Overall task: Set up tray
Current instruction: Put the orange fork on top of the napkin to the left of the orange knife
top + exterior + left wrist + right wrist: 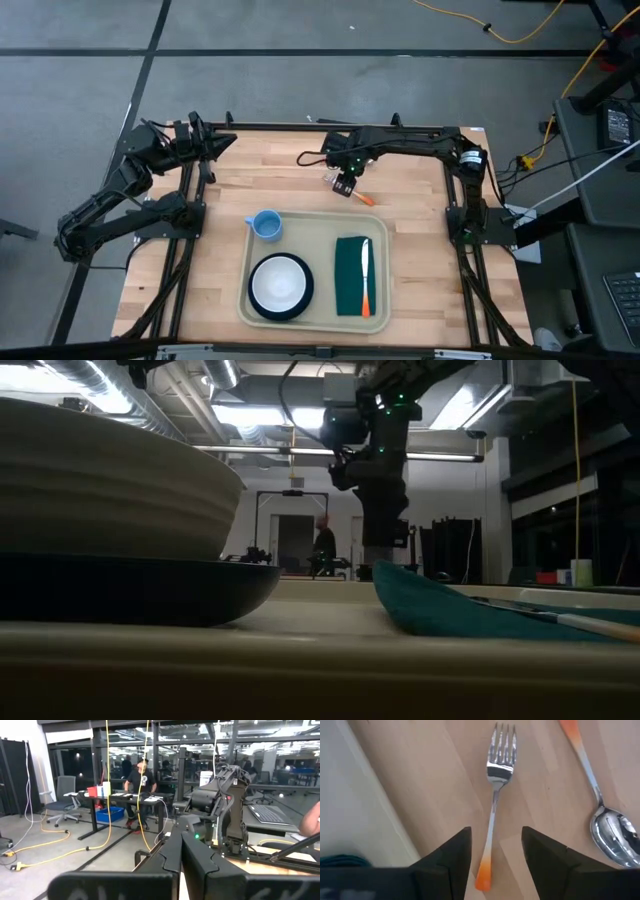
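Observation:
The beige tray (pixel 385 240) lies at the table's near middle. On it are a blue cup (pixel 266 225), a white bowl on a dark plate (pixel 281 285), and a dark green napkin (pixel 350 280) with an orange-handled knife (pixel 366 275) lying on it. A fork (pixel 495 795) and a spoon (pixel 600 815), both with orange handle ends, lie on the wood just beyond the tray's far edge. My right gripper (pixel 495 855) is open, pointing down over the fork, one finger on either side of its handle end (pixel 484 875). My left gripper (pixel 215 145) is shut and empty at the far left.
The tray's far rim (pixel 350 810) lies close beside the fork. The spoon lies on the fork's other side. In the low view the bowl (pixel 110 490) and napkin (pixel 450 605) fill the foreground. People show in the room behind. Bare wood lies left and right of the tray.

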Robot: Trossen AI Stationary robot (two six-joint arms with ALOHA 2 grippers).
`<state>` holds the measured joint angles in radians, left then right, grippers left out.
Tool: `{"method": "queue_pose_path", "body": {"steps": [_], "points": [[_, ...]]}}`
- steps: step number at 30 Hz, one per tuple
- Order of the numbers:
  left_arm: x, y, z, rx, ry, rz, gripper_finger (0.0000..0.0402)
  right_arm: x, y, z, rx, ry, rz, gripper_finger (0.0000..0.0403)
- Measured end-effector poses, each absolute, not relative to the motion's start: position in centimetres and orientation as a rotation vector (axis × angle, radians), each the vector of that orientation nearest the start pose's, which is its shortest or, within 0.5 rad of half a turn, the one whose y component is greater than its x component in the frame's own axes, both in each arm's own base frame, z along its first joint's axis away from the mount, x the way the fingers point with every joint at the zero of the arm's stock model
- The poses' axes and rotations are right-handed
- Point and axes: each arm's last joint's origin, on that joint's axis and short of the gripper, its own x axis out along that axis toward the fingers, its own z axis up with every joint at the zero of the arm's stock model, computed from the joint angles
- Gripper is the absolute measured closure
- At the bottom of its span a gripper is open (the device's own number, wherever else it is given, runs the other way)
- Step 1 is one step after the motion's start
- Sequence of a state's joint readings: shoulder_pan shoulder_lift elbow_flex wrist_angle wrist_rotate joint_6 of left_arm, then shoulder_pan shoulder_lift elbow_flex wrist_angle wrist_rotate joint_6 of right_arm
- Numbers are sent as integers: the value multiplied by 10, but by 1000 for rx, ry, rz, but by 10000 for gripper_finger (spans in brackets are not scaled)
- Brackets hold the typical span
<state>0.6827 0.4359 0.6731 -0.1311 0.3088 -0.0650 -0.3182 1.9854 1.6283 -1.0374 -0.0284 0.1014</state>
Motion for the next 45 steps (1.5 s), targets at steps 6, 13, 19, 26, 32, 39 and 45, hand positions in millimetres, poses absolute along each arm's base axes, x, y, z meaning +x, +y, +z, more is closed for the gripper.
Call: {"method": "queue_pose_path", "body": {"steps": [6,13,19,26,32,39,45], "points": [[83,56,341,9,-100,372,398,373,-125,221,388,1361,-304,203],[83,56,340,9,-93,372,398,373,-126,221,410,1356,-306,148],[83,56,340,14,-88,373,398,367,-124,200,416,1391,-319,135],[83,56,340,14,-88,373,398,361,-122,174,434,1385,-339,135],[83,56,340,14,-88,373,398,364,-123,167,443,1313,-322,134],[83,56,340,15,-89,373,398,365,-125,166,398,1297,-359,134],[83,56,340,15,-89,373,398,365,-127,162,365,1314,-344,134]]}}
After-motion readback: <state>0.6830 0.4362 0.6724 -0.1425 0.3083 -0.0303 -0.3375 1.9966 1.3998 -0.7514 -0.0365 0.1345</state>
